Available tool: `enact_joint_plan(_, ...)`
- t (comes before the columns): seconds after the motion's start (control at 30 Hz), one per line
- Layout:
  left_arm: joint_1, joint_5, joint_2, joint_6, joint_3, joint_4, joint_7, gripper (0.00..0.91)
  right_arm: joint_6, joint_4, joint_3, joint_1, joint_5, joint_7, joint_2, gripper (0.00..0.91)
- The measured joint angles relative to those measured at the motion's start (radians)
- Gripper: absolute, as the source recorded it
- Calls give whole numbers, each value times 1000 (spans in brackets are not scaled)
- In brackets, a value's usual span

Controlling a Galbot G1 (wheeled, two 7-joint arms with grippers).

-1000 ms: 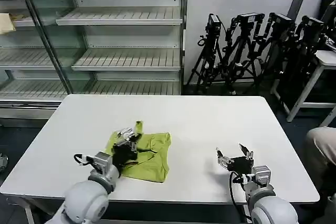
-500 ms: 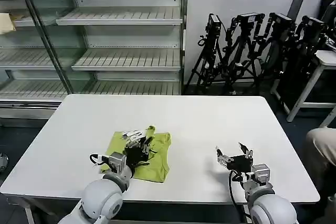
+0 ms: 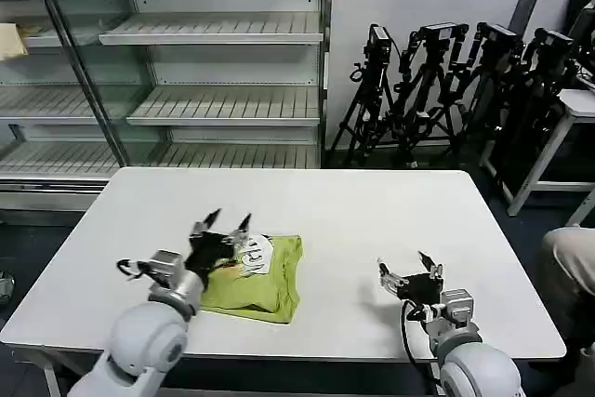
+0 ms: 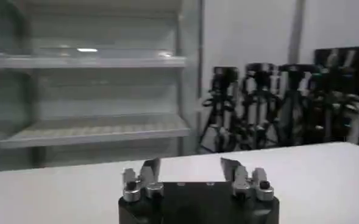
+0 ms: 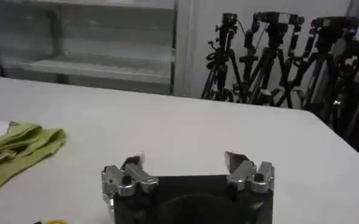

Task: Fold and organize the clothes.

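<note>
Fingers of your left gripper (image 3: pixel 223 221) are spread wide, empty, held high near the folded lime yellow-green thin-fabric T-shirt (image 3: pixel 263 278). Your right gripper (image 3: pixel 407 264) hovers spread too, well apart, above the white rectangular table (image 3: pixel 372 211); bare metal shelving (image 3: pixel 223 104) stands behind.

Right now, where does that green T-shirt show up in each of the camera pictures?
Head view: the T-shirt lies folded on the white table, just beside the open left gripper.
Left wrist view: not in it.
Right wrist view: at the picture's left edge.
Shared landmark: the black tripods against the wall.
</note>
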Motion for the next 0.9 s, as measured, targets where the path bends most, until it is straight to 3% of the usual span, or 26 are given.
enact_joint_plan(0.23, 91, -19, -27, 22, -110, 43, 37, 907, 0, 14, 2, -11, -1, 0, -3, 907)
enact_joint_plan(0.57, 127, -32, -82, 39, -152, 132, 69, 907, 0, 40, 21, -34, -1, 0, -11, 907)
enact_joint_plan(0.6, 126, -31, -87, 38, -154, 142, 71, 71, 0, 43, 25, -37, -1, 1, -12, 907)
enact_joint_plan(0.63, 126, -28, -89, 37, -155, 153, 73, 20, 0, 46, 27, -39, -1, 1, -12, 907)
enact_joint_plan(0.9, 134, -34, -108, 32, -157, 193, 87, 20, 0, 52, 31, -39, -1, 1, -10, 907)
